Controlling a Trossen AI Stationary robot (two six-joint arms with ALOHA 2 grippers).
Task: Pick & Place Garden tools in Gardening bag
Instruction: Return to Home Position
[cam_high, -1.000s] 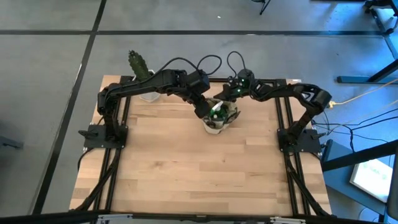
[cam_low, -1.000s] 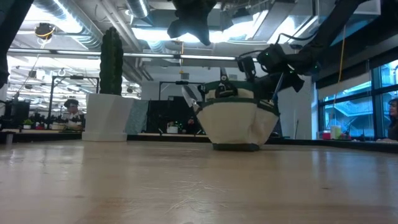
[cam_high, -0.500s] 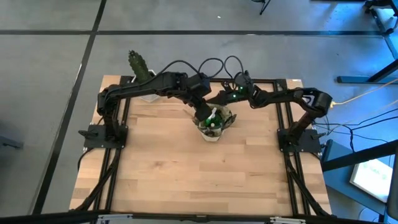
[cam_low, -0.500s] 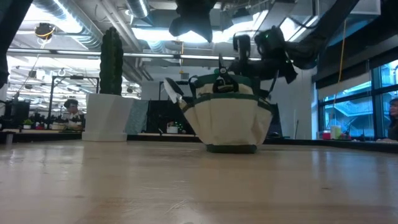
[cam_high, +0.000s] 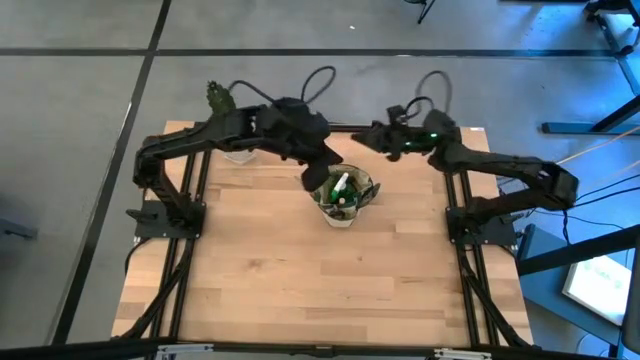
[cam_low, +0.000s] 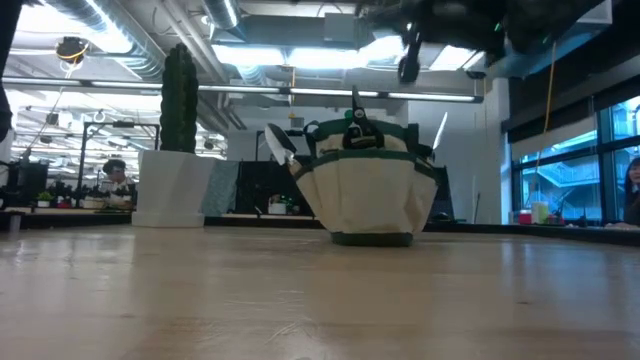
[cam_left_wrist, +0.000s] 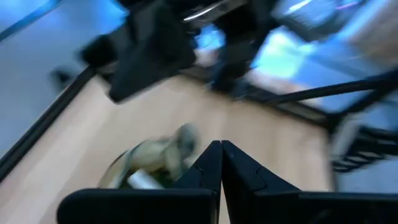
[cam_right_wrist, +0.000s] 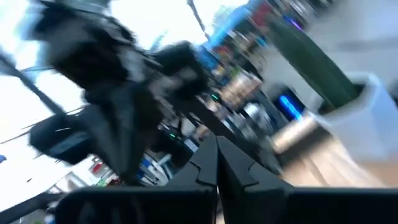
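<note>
The gardening bag (cam_high: 343, 199) stands upright on the table (cam_high: 300, 280), about midway between its left and right edges and nearer the edge that carries the cactus pot than the opposite one. The garden tools (cam_high: 341, 187) sit inside its mouth. In the low view a silver blade (cam_low: 279, 146) leans out past the bag's rim and dark handles (cam_low: 355, 112) stick up above it.

The left gripper (cam_high: 317, 174) hangs above the table, just beside the bag's left rim, clear of the fabric. Its fingers (cam_left_wrist: 210, 163) are clenched together on nothing. The right gripper (cam_high: 368, 134) is raised over the table's cactus-side edge, apart from the bag, its fingers (cam_right_wrist: 210, 159) likewise pressed together and empty.

The cactus (cam_high: 217, 98) in its white pot (cam_low: 170, 188) stands at the left corner of that same edge.
</note>
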